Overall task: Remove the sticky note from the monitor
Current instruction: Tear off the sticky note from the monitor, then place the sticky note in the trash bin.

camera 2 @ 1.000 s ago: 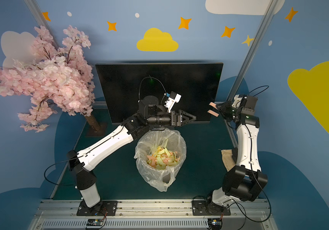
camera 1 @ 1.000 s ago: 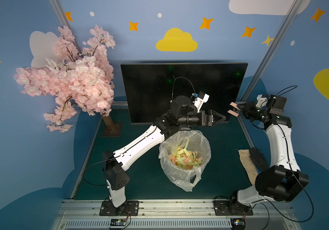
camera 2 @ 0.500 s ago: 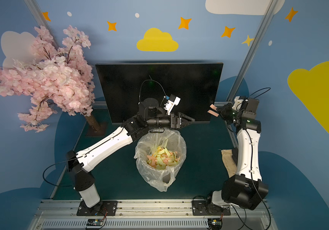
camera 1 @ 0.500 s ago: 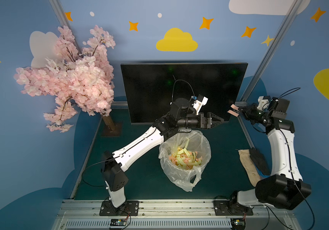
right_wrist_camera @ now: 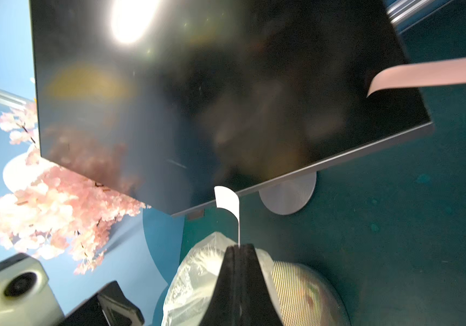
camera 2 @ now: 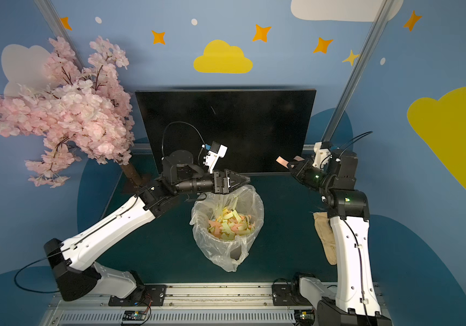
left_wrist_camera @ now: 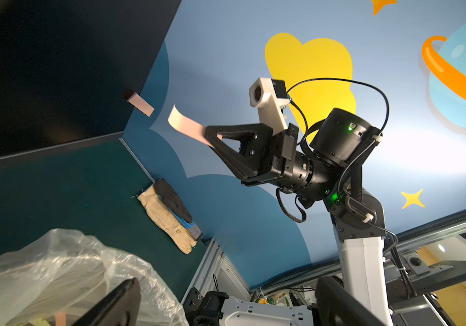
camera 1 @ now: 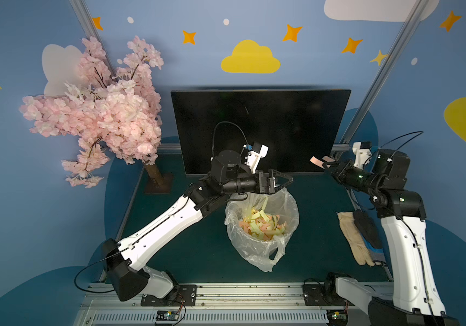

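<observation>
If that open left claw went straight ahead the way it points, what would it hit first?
Most likely the right gripper, shut on a pink sticky note: both top views put it roughly in line with the left gripper. Height is unclear, so it might pass underneath.

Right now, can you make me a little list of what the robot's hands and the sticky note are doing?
right gripper: shut on the pink sticky note
sticky note: off the monitor, held in the air
left gripper: open, empty, near the bin's rim
bin: bag-lined, holds many paper strips
second note: sticking out at the monitor's edge
</observation>
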Robot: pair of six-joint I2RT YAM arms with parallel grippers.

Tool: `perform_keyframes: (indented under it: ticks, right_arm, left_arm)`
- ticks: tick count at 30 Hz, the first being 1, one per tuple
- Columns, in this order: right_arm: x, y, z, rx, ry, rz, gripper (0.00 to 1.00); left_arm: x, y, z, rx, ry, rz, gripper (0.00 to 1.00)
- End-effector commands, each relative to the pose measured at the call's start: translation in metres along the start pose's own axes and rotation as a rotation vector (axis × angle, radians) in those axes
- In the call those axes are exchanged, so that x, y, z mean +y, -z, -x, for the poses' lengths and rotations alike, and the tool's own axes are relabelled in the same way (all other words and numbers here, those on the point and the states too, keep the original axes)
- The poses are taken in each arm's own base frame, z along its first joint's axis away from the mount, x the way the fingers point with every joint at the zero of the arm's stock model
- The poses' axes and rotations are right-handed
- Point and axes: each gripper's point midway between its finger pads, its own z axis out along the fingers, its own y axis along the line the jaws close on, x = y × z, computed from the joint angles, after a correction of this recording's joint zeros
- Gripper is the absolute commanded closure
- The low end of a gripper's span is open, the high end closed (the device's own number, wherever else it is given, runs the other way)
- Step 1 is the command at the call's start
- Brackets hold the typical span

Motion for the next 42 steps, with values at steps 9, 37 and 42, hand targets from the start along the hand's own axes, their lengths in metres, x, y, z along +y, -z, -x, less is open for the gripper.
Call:
perform_keyframes:
  ticks: [9,37,42]
  right_arm:
    - [0.054,-0.008,-0.117,0.293,0.34,-0.041,1.0]
    - [0.081,-0.058,-0.177,0.417,0.641,-0.133,0.21]
    - [0.062,-0.046,-0.167,0.405,0.698,-0.23,0.2]
  left_arm:
    - [0.025,0.081,0.007,-0.13,0.004,0.253,0.0]
    - [0.044,0.1,0.004,-0.195,0.074,0.318,0.0]
    - [0.043,0.101,0.004,-0.194,0.074,0.315,0.0]
